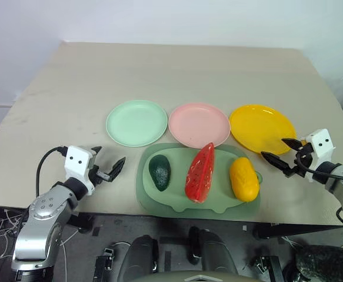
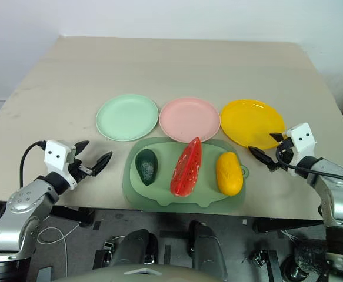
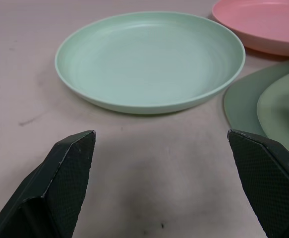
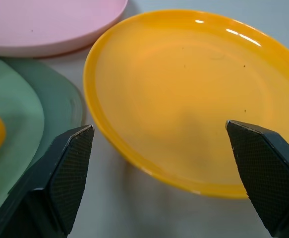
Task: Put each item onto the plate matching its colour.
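Three toy foods on green mat

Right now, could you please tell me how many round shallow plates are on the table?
3, in a row behind the dull-green rounded mat: the mint green round plate on the left, the pink round plate in the middle, the yellow round plate on the right. None looks hidden.
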{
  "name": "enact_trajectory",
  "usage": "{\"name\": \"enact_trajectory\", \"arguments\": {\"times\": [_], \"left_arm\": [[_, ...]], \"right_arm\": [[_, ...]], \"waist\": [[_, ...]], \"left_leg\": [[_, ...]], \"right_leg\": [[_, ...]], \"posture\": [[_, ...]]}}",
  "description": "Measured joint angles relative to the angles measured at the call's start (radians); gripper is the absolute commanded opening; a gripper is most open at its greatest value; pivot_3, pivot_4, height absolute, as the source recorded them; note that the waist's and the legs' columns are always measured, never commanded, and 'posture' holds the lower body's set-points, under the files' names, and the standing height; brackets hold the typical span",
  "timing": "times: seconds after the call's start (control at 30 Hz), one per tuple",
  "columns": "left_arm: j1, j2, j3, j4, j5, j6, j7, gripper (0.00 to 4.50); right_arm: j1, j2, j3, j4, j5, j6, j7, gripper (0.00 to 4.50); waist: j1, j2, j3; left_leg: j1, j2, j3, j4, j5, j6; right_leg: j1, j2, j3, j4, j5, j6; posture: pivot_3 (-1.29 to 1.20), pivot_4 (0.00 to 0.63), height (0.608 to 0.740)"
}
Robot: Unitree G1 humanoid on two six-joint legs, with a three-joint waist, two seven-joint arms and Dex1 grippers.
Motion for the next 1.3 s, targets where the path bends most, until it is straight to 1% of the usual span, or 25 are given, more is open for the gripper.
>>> {"name": "enact_trajectory", "arguments": {"times": [0.23, 0.37, 0.5, 0.57, 0.67, 0.73, 0.9, 1.0, 1.13, 1.3], "left_arm": [[-0.030, 0.041, 0.005, 0.095, 0.001, -0.035, -0.053, 4.46], [-0.083, 0.055, 0.004, 0.164, 0.002, -0.047, -0.073, 4.46], [-0.135, 0.057, -0.007, 0.211, 0.011, -0.066, -0.091, 4.46], [-0.143, 0.047, -0.015, 0.218, 0.008, -0.070, -0.099, 4.46], [-0.146, 0.028, -0.036, 0.218, -0.001, -0.073, -0.115, 4.46], [-0.151, 0.025, -0.041, 0.226, -0.001, -0.073, -0.119, 4.46], [-0.178, 0.024, -0.041, 0.248, -0.002, -0.074, -0.119, 4.46], [-0.180, 0.024, -0.041, 0.247, -0.003, -0.074, -0.120, 4.46], [-0.175, 0.024, -0.040, 0.243, -0.008, -0.074, -0.118, 4.46], [-0.164, 0.024, -0.037, 0.221, -0.019, -0.072, -0.113, 4.46]], "right_arm": [[0.099, 0.025, -0.039, -0.149, 0.011, 0.045, -0.067, 4.50], [0.129, 0.020, -0.093, -0.244, 0.035, 0.125, -0.108, 4.50], [0.107, 0.009, -0.206, -0.398, 0.198, 0.327, -0.154, 4.50], [0.099, 0.009, -0.271, -0.499, 0.361, 0.467, -0.212, 4.50], [0.090, 0.009, -0.312, -0.647, 0.575, 0.614, -0.317, 4.50], [0.105, 0.010, -0.296, -0.737, 0.674, 0.687, -0.411, 4.50], [0.123, 0.020, -0.191, -0.801, 0.773, 0.769, -0.578, 4.50], [0.109, 0.017, -0.114, -0.801, 0.777, 0.807, -0.677, 4.50], [0.096, 0.015, -0.054, -0.798, 0.772, 0.834, -0.744, 4.50], [0.077, 0.013, 0.031, -0.769, 0.706, 0.859, -0.790, 4.50]], "waist": [[0.001, 0.000, 0.000], [0.001, 0.000, 0.000], [-0.001, 0.000, 0.000], [-0.001, 0.000, 0.000], [0.000, 0.000, 0.000], [0.000, -0.001, -0.001], [0.000, -0.001, -0.001], [-0.001, -0.001, -0.001], [-0.001, -0.001, -0.001], [0.000, -0.001, -0.001]], "left_leg": [[0.000, 0.000, 0.000, 0.000, 0.000, 0.000], [0.000, 0.000, 0.000, 0.000, 0.000, 0.000], [0.000, 0.001, 0.000, 0.000, 0.000, 0.000], [0.000, 0.001, 0.000, -0.001, 0.000, 0.000], [0.000, 0.001, -0.001, -0.001, 0.000, 0.000], [-0.001, 0.001, -0.001, -0.001, 0.000, 0.000], [-0.001, 0.001, 0.000, 0.000, 0.000, 0.000], [-0.001, 0.001, 0.000, 0.000, 0.000, 0.000], [-0.001, 0.001, 0.000, 0.000, 0.000, 0.000], [-0.002, 0.001, -0.001, 0.000, 0.000, 0.000]], "right_leg": [[0.000, 0.000, 0.000, 0.000, 0.000, 0.000], [0.000, 0.000, 0.000, 0.000, 0.000, 0.000], [0.000, 0.000, 0.000, 0.000, 0.000, 0.000], [-0.001, 0.000, 0.000, 0.000, 0.000, 0.000], [0.000, 0.000, 0.000, 0.000, 0.000, 0.000], [0.000, 0.000, 0.000, -0.001, 0.000, 0.000], [0.000, 0.000, 0.000, 0.000, 0.000, 0.000], [-0.001, 0.000, 0.000, 0.000, 0.000, 0.000], [-0.001, 0.000, 0.000, -0.001, 0.000, 0.000], [-0.001, 0.000, 0.000, -0.001, 0.000, 0.000]], "posture": [[0.00, 0.150, 0.740], [0.00, 0.150, 0.740], [0.00, 0.150, 0.740], [0.00, 0.150, 0.740], [0.00, 0.150, 0.740], [0.00, 0.150, 0.740], [0.00, 0.150, 0.740], [0.00, 0.150, 0.740], [0.00, 0.150, 0.740], [0.00, 0.150, 0.740]]}}
